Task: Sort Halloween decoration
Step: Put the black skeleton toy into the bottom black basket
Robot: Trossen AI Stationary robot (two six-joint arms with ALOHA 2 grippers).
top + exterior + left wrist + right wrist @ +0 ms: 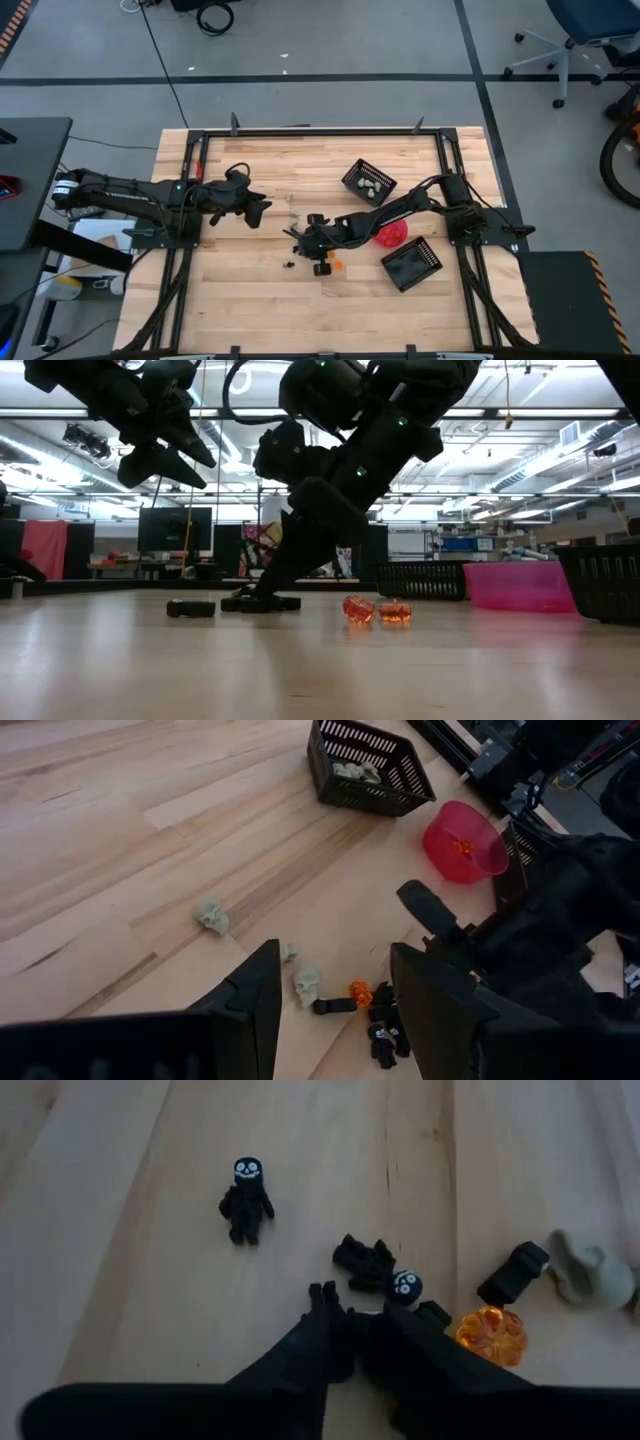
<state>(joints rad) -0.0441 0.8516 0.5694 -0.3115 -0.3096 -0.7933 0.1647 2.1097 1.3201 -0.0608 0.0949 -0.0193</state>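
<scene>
From above, the right gripper (303,237) was down at the table's (250,290) middle, in a cluster of small black figures (291,263), with an orange pumpkin (337,265) just beside the cluster. The left gripper (262,207) hung over the boards a little way off, jaws part open and empty. One black basket (368,181) held pale skulls (370,186); a second black basket (411,264) lay near the pink bowl (392,235).

At table height, the right arm came down steeply, its tip among flat black pieces (191,608) on the wood. Two orange pumpkins (376,610) sat close together just beside them. The left gripper (170,455) hung high, clear of the surface.

Past the left wrist's own fingers (252,1005), standing partly apart, three pale skulls (212,915) lay loose on the boards; an orange pumpkin (360,990) and black figures (385,1032) lay near them. The basket (368,768) with skulls stood farther off, and the pink bowl (462,844) had something orange inside.

At the right wrist, the gripper (358,1318) had its jaws drawn narrow, tips nearly touching, right at a black skeleton figure (390,1280) with a white face; whether it was truly pinched, I couldn't tell. Another skeleton figure (245,1200) lay apart, and an orange pumpkin (492,1330) and a pale skull (595,1277) sat just beside the fingers.
</scene>
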